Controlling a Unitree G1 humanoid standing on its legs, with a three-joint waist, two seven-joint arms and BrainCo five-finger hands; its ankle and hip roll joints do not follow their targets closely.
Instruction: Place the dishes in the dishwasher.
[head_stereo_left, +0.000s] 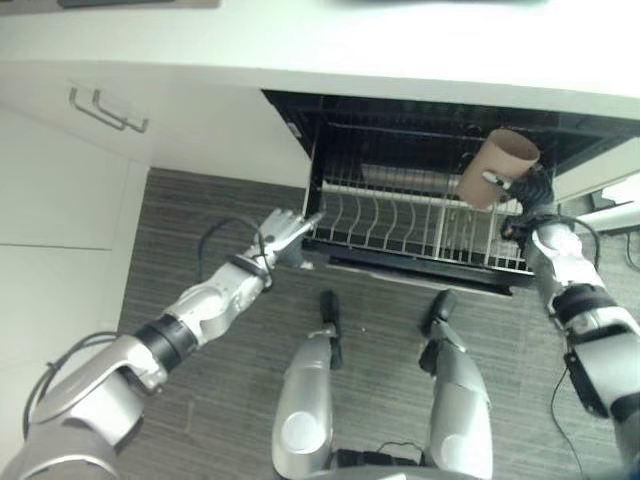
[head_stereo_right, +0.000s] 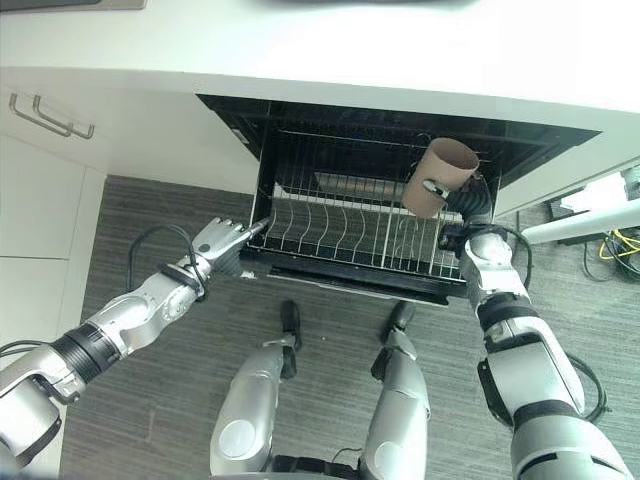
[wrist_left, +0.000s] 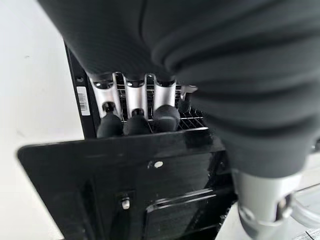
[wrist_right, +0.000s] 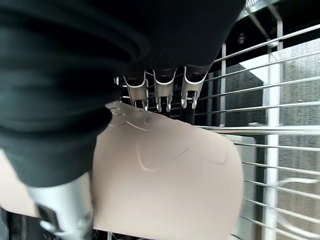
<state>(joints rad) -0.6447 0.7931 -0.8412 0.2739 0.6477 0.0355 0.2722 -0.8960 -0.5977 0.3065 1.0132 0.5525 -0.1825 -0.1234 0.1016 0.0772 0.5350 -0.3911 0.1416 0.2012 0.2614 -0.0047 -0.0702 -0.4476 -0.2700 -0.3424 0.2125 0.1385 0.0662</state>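
the robot stands in front of an open black dishwasher (head_stereo_right: 300, 120) set under a white desk (head_stereo_left: 300, 45), with its white wire rack (head_stereo_left: 400, 225) pulled out over the grey striped floor (head_stereo_left: 200, 230). the right robot hand (head_stereo_left: 528, 190) is up over the rack's right end, its fingers curled round a brown, tube-shaped paper-like cup (head_stereo_left: 498, 166). the cup is tilted, its open mouth turned up and toward the back of the dishwasher, and it hangs clear above the wire tines, not resting on them. from the right wrist the tan side of the cup fills the space under the fingers (wrist_right: 160, 90), which are bent over its edge with the rack wires beyond.

the left robot hand (head_stereo_left: 283, 235) reaches to the rack's front left corner, by the left wall of the dishwasher opening. its fingers are fairly straight and held close together, the dark tips (wrist_left: 131, 122) lying on the top edge of a black panel at the front of the machine, with the rack's wires just past them. it holds nothing.

to the left, a white cabinet front carries a metal bar handle (head_stereo_left: 105, 110).
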